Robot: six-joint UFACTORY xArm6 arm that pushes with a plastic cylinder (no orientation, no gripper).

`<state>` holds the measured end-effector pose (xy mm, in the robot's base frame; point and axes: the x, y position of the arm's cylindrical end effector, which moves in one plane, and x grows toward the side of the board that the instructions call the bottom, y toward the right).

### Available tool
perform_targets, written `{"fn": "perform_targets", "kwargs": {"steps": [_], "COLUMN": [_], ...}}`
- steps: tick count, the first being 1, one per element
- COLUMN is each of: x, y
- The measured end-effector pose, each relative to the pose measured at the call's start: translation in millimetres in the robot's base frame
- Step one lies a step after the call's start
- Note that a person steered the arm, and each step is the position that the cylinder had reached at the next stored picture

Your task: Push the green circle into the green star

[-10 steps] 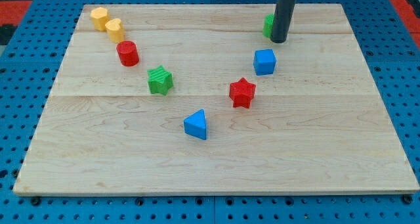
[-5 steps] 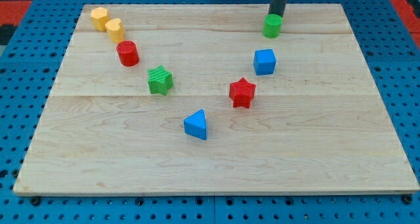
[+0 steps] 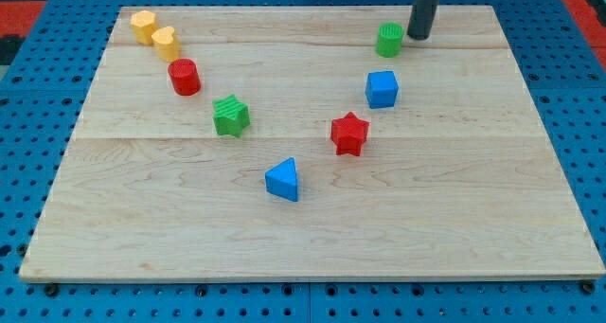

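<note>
A: Where does the small green circular block [image 3: 389, 40] stand?

B: Near the view's top edge of the pale wooden board [image 3: 454, 209], right of centre. It stands upright, touching no other block. The dark straight rod comes down from the view's top just to its right, and the rod's lower end, the tip [image 3: 418, 35], rests on the board just beside the block's right side. Whether the tip touches the block cannot be told from this angle; at most a very thin gap shows.

A: And the jaws?

B: The arm carries none, only the rod, so there is nothing to be open or closed.

A: Where is the small green star-shaped block [image 3: 230, 116]?

B: Well apart from the green circle, down and to the view's left, in the left half of the board. The tip lies on the far side of the circle from it.

A: What lies around them?

B: Below the green circle stands a blue cube [image 3: 382, 89], and below that, slightly left, a red star-shaped block [image 3: 349, 133]. A blue triangular block [image 3: 283, 180] sits near the board's middle, lower than the green star and to its right. Up and left of the green star is a red cylinder [image 3: 184, 78]. Two yellow blocks, one [image 3: 143, 26] at the top left corner and the other [image 3: 166, 43] touching it or just beside it, complete the row. The board rests on a blue perforated table surface [image 3: 28, 152].
</note>
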<state>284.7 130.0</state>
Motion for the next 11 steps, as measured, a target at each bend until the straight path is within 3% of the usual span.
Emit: {"fn": "perform_targets", "kwargs": {"steps": [1,2,3,5,7,11], "x": [10.8,-2.6,-36.2,66.1,-7.9,-26.7], "y": [-85.4,-54.2,-73.9,-149.9,-150.9,-199.8]}}
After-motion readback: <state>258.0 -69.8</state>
